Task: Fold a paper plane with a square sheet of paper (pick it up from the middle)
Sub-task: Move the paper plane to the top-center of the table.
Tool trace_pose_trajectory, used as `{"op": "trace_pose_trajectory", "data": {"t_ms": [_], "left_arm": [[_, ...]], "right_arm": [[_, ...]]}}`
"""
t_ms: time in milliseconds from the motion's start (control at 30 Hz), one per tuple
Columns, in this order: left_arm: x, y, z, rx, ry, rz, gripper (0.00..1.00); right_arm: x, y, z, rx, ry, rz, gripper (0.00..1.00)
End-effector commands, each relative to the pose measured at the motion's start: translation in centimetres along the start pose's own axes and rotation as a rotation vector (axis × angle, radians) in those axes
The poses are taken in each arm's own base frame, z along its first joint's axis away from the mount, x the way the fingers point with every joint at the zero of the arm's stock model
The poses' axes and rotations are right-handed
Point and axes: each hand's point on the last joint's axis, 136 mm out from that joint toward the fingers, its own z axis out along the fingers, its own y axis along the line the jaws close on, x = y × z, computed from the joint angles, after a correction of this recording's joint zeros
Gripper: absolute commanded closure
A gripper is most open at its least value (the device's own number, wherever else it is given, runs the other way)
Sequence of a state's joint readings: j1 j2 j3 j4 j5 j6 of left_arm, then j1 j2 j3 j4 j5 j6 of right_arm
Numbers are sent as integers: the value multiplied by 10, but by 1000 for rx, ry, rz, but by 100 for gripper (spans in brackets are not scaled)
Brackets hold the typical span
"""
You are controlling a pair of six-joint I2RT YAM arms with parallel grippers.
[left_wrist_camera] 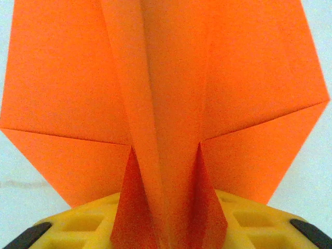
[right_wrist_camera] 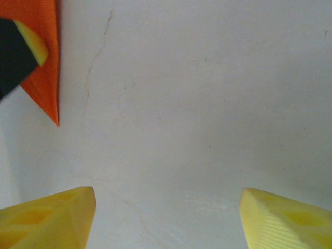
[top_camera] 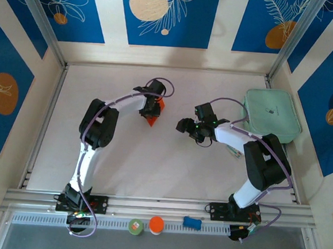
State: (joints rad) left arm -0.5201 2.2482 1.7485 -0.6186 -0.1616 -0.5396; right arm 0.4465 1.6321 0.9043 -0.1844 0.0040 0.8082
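The plane (left_wrist_camera: 171, 93) is appearing fully folded, the left gripper (left_wrist_camera: 168, 233) part open around its keel. The right gripper (right_wrist_camera: 167, 212), at its 3 o'clock, is hanging with fingers (right_wrist_camera: 52, 218) apart.

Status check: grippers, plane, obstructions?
Left gripper part open at the paper plane, creases showing. Right gripper open, empty, over bare table. Mint-green case far right, apart from both.

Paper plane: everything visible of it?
The paper plane is bright orange matte paper, folded into a pointed dart with sharp creases: two wings spread either side of a raised centre fold. The left pincer is part open around that centre fold. Seen from above, it is over the middle of the table, tip toward the near edge.
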Motion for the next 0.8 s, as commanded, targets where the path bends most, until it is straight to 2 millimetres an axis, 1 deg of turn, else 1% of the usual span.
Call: {"op": "trace_pose_trajectory", "data": {"t_ms": [0, 67, 167, 433, 567, 667, 767], "left_arm": [[-3, 6, 16, -1, 40, 7, 60], [-9, 3, 16, 5, 29, 21, 60], [-11, -2, 17, 20, 34, 56, 59], [-4, -6, 22, 21, 53, 109, 55], [-1, -4, 27, 6, 70, 133, 54], [0, -4, 27, 5, 73, 132, 54], [-5, -7, 22, 12, 64, 122, 55]], "right_arm": [[-11, 8, -15, 2, -41, -29, 24], [-12, 7, -16, 8, -45, -30, 24], [-11, 5, -17, 10, -44, -28, 23], [-9, 7, -15, 6, -36, -23, 23], [-9, 8, -15, 4, -37, -22, 23], [-8, 7, -15, 6, -34, -21, 23], [-9, 7, -15, 7, -34, -18, 23]]}}
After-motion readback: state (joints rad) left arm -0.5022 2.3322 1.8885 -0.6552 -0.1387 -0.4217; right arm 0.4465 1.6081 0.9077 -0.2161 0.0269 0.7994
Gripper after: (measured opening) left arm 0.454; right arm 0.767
